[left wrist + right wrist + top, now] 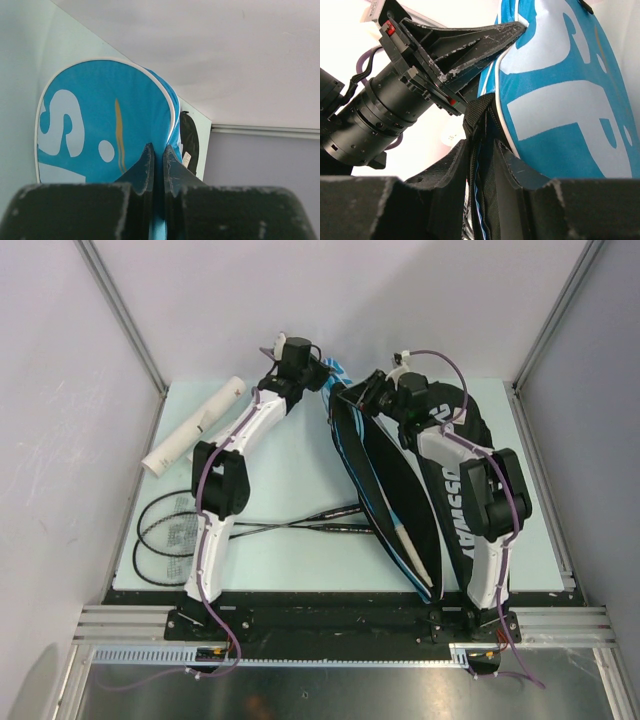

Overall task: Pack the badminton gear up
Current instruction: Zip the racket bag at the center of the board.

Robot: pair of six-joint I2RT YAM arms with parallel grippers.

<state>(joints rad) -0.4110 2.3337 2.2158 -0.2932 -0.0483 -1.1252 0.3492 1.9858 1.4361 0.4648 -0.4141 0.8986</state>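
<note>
The blue-black bag point(452, 505) lies open on the right half of the table point(290, 465), its mouth gaping from the near edge toward the far wall, with a white handle point(412, 548) showing inside. The left end effector point(157, 159) is pressed together on the bag's blue far tip, and the right end effector point(481, 150) pinches the black zipper rim just beside it. 2 rackets point(165, 525) lie flat at left, shafts reaching the bag, and 1 white tube point(195, 425) rests near the far-left corner.

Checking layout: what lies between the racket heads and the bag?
Top view: the left arm crosses over the racket shafts running to the bag; otherwise bare table.
</note>
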